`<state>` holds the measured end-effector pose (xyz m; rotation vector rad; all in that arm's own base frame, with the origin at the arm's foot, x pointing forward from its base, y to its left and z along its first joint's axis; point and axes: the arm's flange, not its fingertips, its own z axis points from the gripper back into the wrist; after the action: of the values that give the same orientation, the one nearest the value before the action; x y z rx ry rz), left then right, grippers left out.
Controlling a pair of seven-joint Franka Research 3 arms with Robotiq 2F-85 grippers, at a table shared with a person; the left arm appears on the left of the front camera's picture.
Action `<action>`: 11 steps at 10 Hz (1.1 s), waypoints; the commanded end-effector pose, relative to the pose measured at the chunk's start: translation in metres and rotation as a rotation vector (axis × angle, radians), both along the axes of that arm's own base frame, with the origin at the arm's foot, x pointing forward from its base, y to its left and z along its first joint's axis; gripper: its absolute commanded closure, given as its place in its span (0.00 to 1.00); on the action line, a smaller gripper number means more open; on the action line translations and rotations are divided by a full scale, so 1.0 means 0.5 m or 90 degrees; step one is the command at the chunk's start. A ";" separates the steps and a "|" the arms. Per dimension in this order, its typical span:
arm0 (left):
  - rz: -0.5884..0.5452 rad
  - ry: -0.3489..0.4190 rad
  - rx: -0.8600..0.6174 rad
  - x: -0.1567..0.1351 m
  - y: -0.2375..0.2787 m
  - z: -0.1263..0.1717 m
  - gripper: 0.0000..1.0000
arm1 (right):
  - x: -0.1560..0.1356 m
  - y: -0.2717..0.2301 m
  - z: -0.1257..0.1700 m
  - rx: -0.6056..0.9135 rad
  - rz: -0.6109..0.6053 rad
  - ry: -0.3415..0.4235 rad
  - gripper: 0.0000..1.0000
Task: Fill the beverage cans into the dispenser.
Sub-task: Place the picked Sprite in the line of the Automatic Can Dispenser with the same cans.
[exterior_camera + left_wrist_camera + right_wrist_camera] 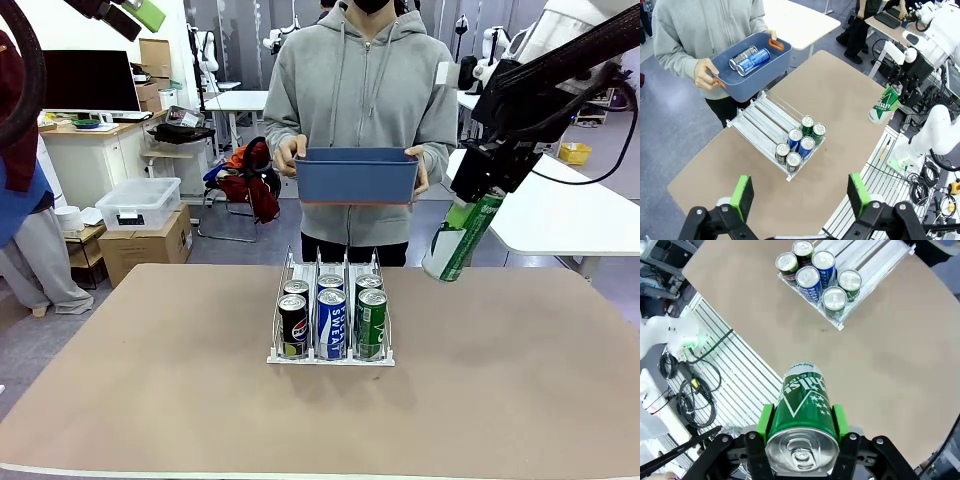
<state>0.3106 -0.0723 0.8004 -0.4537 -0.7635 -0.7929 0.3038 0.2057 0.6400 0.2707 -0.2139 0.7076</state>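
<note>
The dispenser (pixel 331 352) stands mid-table and holds several beverage cans (pixel 331 322), black, blue and green, packed at its front lip. To its right, above the table, my right gripper (pixel 478 185) is shut on a green can (pixel 462 236) that hangs tilted. In the right wrist view that green can (pixel 803 405) sits between the green pads (pixel 765 421), with the dispenser (pixel 867 267) below and beyond it. My left gripper (pixel 800 197) is open and holds nothing, high over the table's near side. It looks down on the dispenser (pixel 760 122) and the held green can (pixel 883 105).
At the far edge a person holds a blue bin (pixel 357 176) with both hands. Inside the bin (pixel 777 60) lie a black can and a blue can (pixel 749 57). Bare tabletop surrounds the dispenser. A white table (pixel 570 215) stands behind on the right.
</note>
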 end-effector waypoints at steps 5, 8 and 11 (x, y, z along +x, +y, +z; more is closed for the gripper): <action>0.001 0.002 0.000 0.000 0.003 -0.004 0.00 | 0.004 -0.018 0.024 0.004 -0.044 -0.023 0.42; 0.001 0.002 0.000 0.000 0.003 -0.004 0.00 | 0.004 -0.020 0.018 0.004 -0.028 -0.013 0.42; 0.001 0.002 0.000 0.000 0.003 -0.004 0.00 | -0.030 0.019 -0.045 0.031 -0.087 -0.044 0.42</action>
<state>0.3106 -0.0723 0.8004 -0.4537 -0.7635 -0.7929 0.3003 0.2065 0.6306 0.2554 -0.2688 0.6265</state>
